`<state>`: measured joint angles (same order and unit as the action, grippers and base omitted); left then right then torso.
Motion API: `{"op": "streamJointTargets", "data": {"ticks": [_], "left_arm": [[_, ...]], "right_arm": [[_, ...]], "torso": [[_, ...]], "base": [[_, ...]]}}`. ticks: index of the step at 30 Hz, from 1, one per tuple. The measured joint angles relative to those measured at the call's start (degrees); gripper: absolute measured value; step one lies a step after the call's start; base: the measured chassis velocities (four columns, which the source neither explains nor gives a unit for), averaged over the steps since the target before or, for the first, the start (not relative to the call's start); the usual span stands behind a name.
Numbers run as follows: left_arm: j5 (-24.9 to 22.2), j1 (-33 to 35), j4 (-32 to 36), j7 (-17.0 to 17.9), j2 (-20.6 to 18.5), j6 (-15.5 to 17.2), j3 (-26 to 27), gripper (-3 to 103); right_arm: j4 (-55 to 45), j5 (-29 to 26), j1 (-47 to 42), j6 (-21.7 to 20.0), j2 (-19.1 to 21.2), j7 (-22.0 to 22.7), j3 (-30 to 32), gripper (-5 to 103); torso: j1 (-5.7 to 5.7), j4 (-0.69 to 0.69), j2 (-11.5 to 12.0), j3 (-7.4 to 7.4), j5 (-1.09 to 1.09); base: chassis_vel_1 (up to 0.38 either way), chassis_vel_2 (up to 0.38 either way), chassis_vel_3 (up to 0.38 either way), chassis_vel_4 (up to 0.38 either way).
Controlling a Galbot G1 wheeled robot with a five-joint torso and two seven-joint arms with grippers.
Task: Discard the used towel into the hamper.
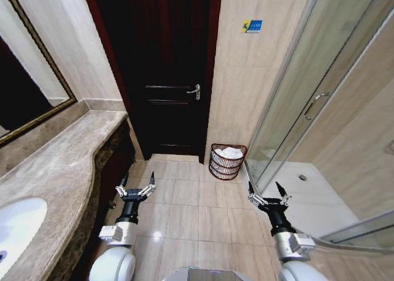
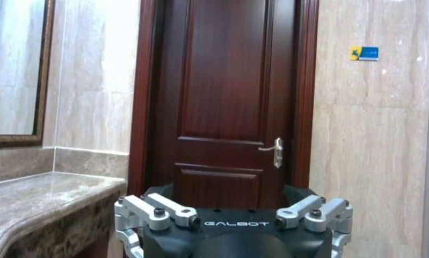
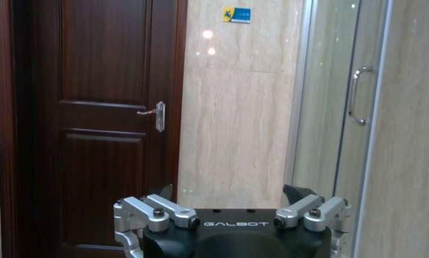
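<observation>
The one small round dark red-brown wire hamper (image 1: 228, 161) stands on the tiled floor in the far corner, between the dark wooden door (image 1: 161, 66) and the glass shower screen (image 1: 308, 102), with a single white towel (image 1: 230, 152) already heaped inside. It lies straight ahead of both arms, nearer the right gripper (image 1: 268, 191). Right and left gripper (image 1: 136, 182) both hang low over the floor, fingers spread and empty.

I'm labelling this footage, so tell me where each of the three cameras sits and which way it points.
Head view: high on the robot, looking down at the tiled floor, the hamper and both open claws, left, right.
Left wrist view: behind the left claw, facing the door.
Right wrist view: behind the right claw, facing door and shower.
All share the door.
</observation>
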<state>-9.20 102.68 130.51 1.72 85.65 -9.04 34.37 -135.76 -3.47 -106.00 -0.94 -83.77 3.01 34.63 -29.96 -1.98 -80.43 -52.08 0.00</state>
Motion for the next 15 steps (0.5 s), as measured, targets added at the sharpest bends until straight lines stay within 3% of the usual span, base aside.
{"op": "streamJointTargets", "data": {"ticks": [15], "left_arm": [[-0.03, -0.63, -0.09, 0.0, 0.68, -0.02, -0.29, 100]], "right_arm": [[0.25, 0.0, 0.7, -0.3, 0.02, 0.01, -0.58, 100]], "torso": [[0.0, 0.0, 0.0, 0.0, 0.0]], "base": [[0.089, -0.086, -0.08, 0.086]]}}
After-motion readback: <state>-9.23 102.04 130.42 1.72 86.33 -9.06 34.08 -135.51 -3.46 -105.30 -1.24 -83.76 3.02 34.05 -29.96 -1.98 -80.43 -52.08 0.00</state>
